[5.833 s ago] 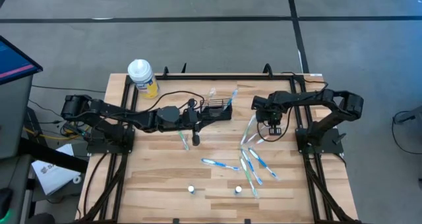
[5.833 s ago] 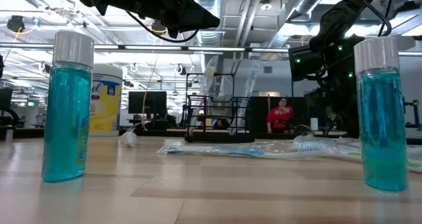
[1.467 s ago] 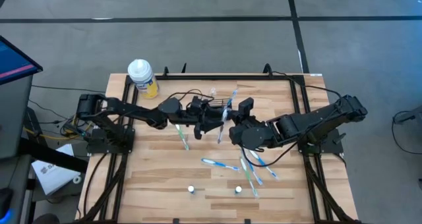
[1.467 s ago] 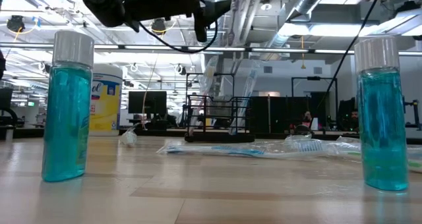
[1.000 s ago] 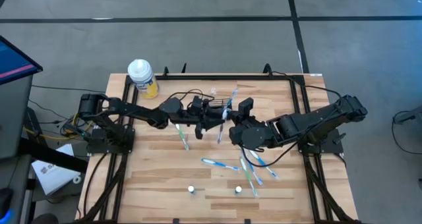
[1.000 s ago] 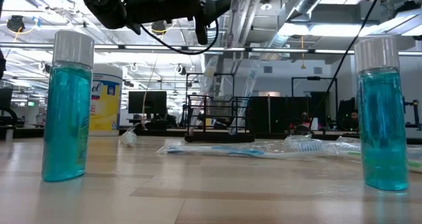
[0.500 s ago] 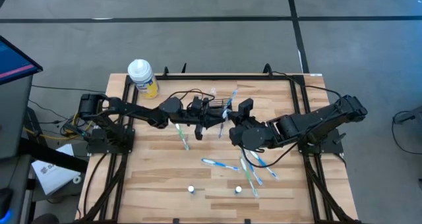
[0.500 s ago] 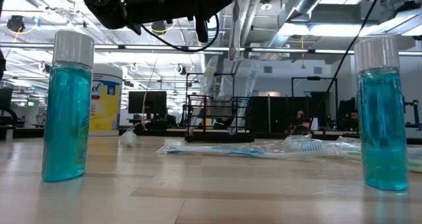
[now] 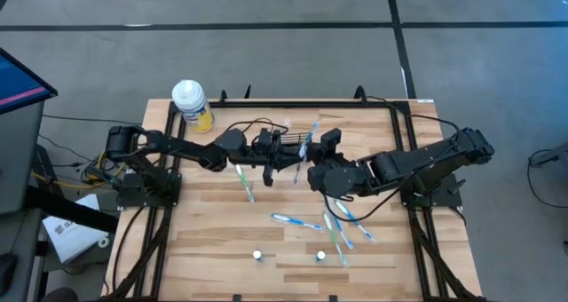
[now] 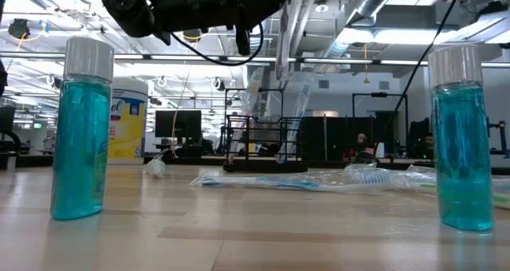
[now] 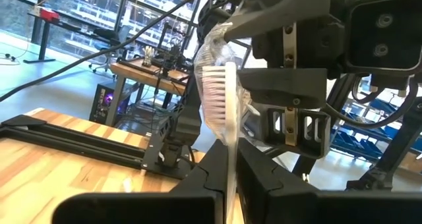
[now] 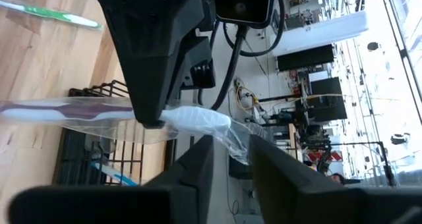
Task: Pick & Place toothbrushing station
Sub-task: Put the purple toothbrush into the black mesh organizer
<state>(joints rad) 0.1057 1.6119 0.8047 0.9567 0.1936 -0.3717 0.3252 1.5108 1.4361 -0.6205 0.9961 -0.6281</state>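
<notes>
A toothbrush in clear wrap [image 9: 302,155] is up in the air between my two grippers, over the table's middle. My left gripper [image 11: 227,155] reaches in from the left and is shut on it. Facing it from the right, my right gripper [image 12: 231,148] is open, with its fingers on either side of the loose wrapper end [image 12: 236,140] by the brush head. The toothbrushing station [image 10: 263,143], a black wire holder, stands on the table just beyond, partly under my left arm in the high view, with brushes sticking up from it [image 9: 311,129]. My left gripper pinches the wrapped toothbrush between its two fingers just below the bristle head [image 11: 228,140]. The fingers come level from the table's left and lie across the brush. The brush stands steeply, its handle [image 10: 280,40] hanging below the fingertips, clear of the table. My right gripper may touch the wrapper end; I cannot tell.
Several wrapped toothbrushes [image 9: 339,222] lie loose on the right half of the table, and one more [image 9: 245,185] lies left of the middle. Two blue mouthwash bottles [image 10: 80,135] [image 10: 462,135] stand near the front edge. A yellow canister [image 9: 191,102] stands at the far left corner.
My left gripper has edged toward the table's right, up to the wrapped toothbrush. In the low view the toothbrush now hangs from its fingertips.
</notes>
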